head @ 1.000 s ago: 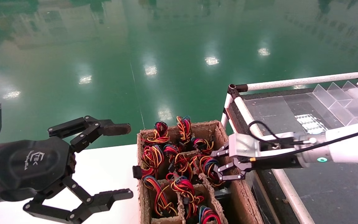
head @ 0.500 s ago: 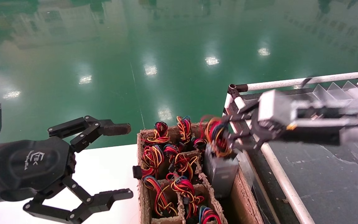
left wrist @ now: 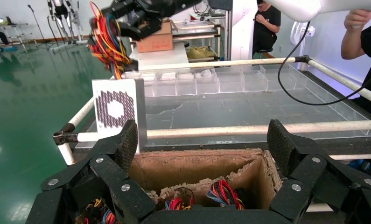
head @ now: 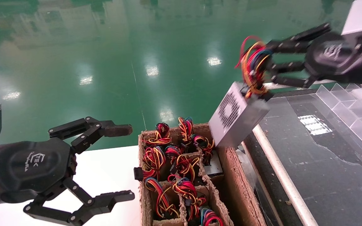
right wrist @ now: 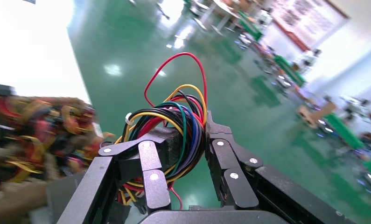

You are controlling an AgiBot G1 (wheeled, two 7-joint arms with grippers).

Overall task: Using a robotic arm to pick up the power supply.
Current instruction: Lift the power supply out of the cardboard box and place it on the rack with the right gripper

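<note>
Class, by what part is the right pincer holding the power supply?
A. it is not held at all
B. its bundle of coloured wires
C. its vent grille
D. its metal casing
B: the right pincer is shut on the wire bundle, and the power supply hangs tilted below it.

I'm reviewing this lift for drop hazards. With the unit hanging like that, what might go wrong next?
1. The right pincer grips only the looped red, yellow, blue and black wire bundle, so the silver-grey metal power supply box dangles tilted; the wires may slip or strain.
2. The box hangs just above the brown cardboard divider box and beside the white rail; a swing could strike either.
</note>
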